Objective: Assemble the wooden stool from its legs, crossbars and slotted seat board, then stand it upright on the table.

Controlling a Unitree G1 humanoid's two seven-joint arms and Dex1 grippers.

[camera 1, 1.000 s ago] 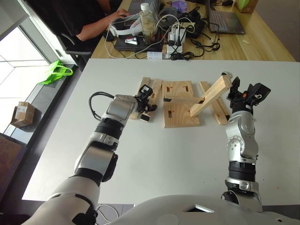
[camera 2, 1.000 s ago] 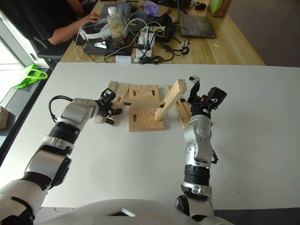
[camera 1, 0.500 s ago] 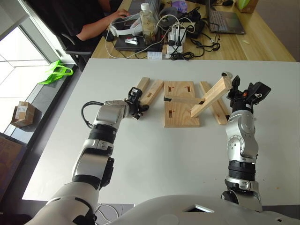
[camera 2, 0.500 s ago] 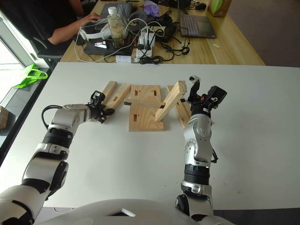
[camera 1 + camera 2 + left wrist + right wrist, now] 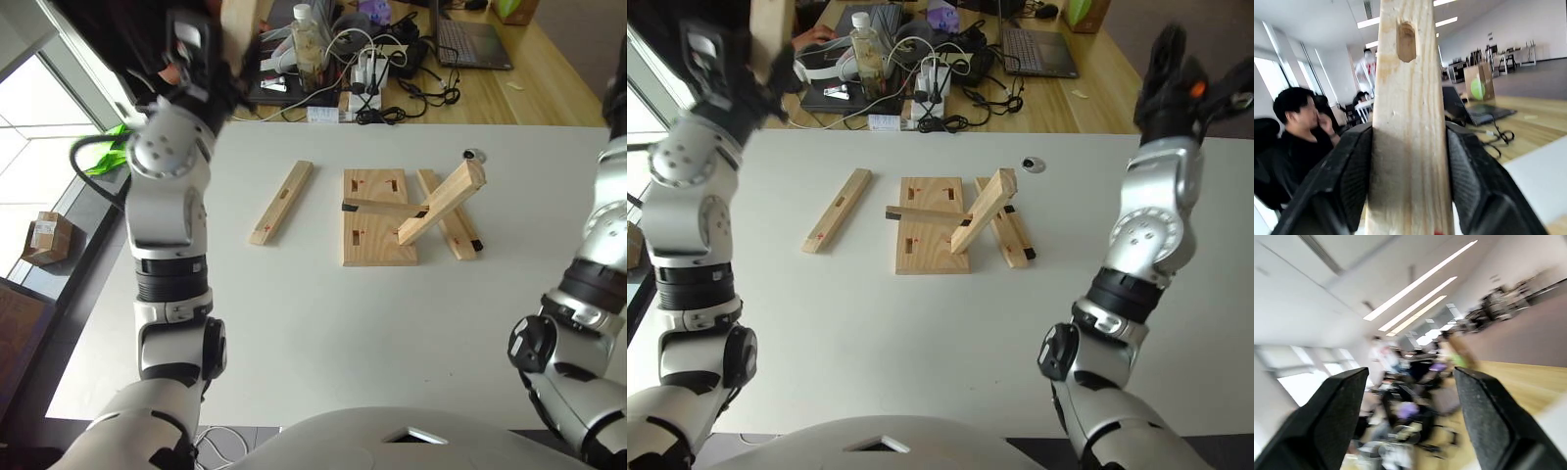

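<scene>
While the left gripper is held high on the left side, well above the table, its two fingers press from both sides on one wooden leg, which stands about upright in the grip. Below it a second leg lies flat on the table, apart from the other parts. Near the middle the slotted seat board lies flat, and as far as I can see most of its slots are open. Above it a crossbar juts out in the air, joined at one end to a third leg, which leans tilted — its lower end on the board, its upper end in the air. A fourth leg lies flat just beside the board, partly under the leaning one. On the right side the right gripper is high as well, its fingers spread with nothing between them.

I judge the work to be at an early stage: one crossbar and one leg seem joined — the other legs, the seat and setting the stool upright are left to do.
</scene>
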